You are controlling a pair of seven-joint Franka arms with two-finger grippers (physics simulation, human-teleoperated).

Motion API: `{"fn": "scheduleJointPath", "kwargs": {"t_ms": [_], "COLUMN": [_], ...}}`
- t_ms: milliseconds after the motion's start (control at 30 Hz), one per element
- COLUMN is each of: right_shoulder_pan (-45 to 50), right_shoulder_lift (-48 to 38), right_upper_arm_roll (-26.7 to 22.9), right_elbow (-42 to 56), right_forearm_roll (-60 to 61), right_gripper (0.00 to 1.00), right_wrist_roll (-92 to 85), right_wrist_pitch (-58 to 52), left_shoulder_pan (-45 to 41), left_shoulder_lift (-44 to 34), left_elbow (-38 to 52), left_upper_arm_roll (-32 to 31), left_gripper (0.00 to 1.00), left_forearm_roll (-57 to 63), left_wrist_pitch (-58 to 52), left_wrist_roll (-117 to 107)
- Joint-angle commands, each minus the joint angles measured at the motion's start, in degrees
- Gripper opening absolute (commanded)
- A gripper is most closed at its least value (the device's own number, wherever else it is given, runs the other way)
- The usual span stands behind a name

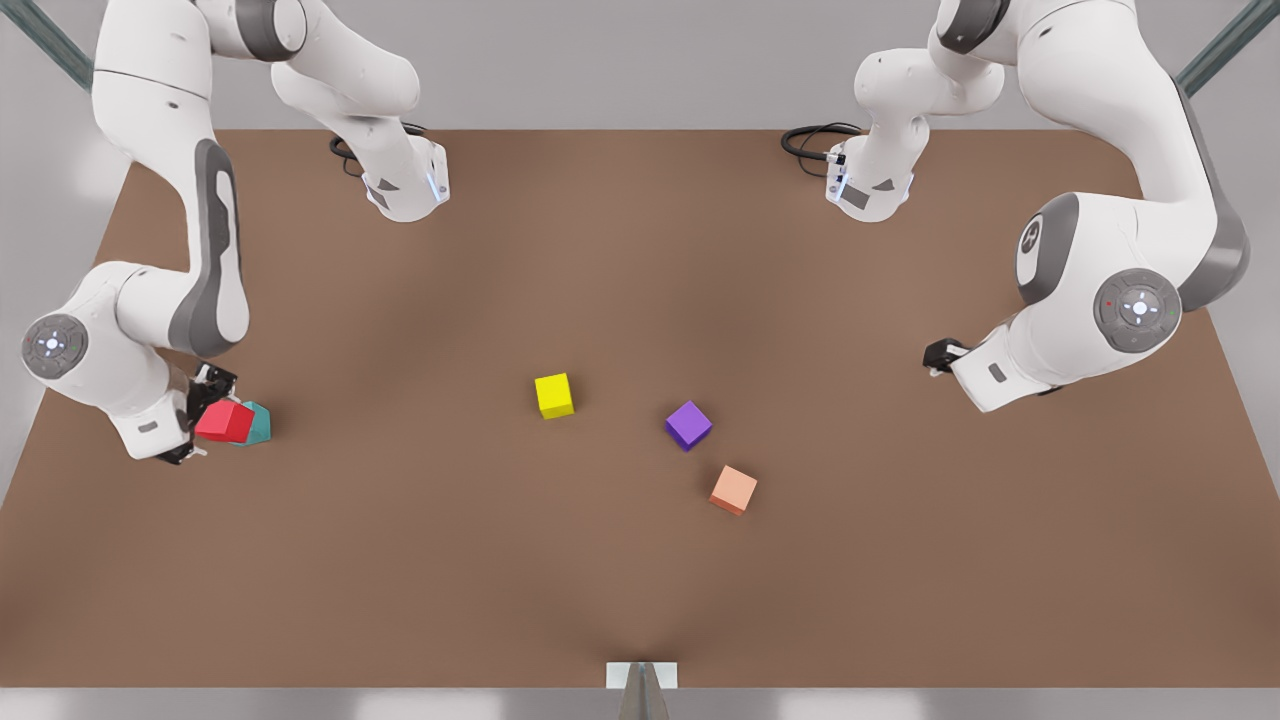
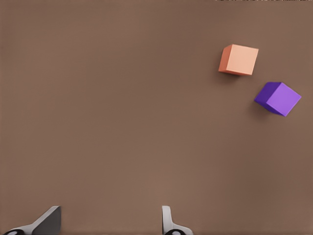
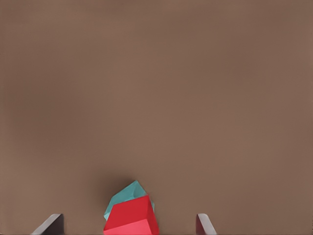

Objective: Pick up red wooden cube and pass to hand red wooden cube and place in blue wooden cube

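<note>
Looking down, we see our right gripper (image 1: 200, 420), fingers apart, at nine o'clock around the red wooden cube (image 1: 224, 422) atop the blue wooden cube (image 1: 258, 424); our left gripper (image 2: 110, 223) waits at three o'clock, fingers apart.

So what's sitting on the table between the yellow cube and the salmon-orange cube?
In the front view, the purple cube lies roughly between the yellow cube and the salmon-orange cube, closer to the salmon one, touching neither.

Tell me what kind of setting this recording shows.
Likely a simulated tabletop test cell: a bare brown table, coloured cubes such as the red wooden cube atop the blue wooden cube, and two white arms mounted at its edge.
</note>
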Motion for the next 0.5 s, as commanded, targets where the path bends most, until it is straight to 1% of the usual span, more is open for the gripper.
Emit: {"fn": "scheduleJointPath", "kwargs": {"t_ms": [0,33,67,100,133,167,300,367,467], "right_shoulder_pan": [2.9,5.8,8.1,9.0,10.2,10.2,10.1,10.2,9.8], "right_shoulder_lift": [0.5,0.9,0.6,-3.0,-7.3,-8.7,-12.4,-15.3,-16.0], "right_upper_arm_roll": [-0.1,-0.1,0.0,0.2,0.4,0.4,0.2,0.2,0.2], "right_elbow": [4.0,9.6,15.2,16.8,14.2,13.1,11.3,7.8,7.3], "right_forearm_roll": [1.8,1.7,1.8,2.2,2.3,2.8,3.1,2.4,2.5], "right_gripper": [1.00,1.00,1.00,1.00,1.00,1.00,1.00,1.00,1.00], "right_wrist_roll": [53.8,66.1,73.3,73.8,74.2,74.2,74.3,75.3,75.3], "right_wrist_pitch": [-14.6,-21.6,-28.7,-33.8,-32.5,-32.3,-32.3,-30.5,-30.5], "left_shoulder_pan": [0.0,0.1,0.1,0.1,0.1,0.1,0.0,0.1,0.1], "left_shoulder_lift": [0.0,0.0,0.1,0.1,0.1,0.1,0.0,0.0,0.0], "left_elbow": [0.0,0.0,0.0,0.0,0.0,0.0,0.0,0.0,0.0], "left_upper_arm_roll": [0.0,0.1,0.1,0.1,0.2,0.2,0.1,0.1,0.1], "left_gripper": [1.00,1.00,1.00,1.00,1.00,1.00,1.00,1.00,1.00], "left_forearm_roll": [0.1,0.1,0.1,0.1,0.1,0.1,0.1,0.1,0.1], "left_wrist_pitch": [0.9,0.9,0.9,0.9,0.9,0.9,0.8,0.8,0.8], "left_wrist_roll": [-0.1,-0.1,0.0,-0.1,-0.1,-0.1,-0.2,-0.2,-0.2]}}
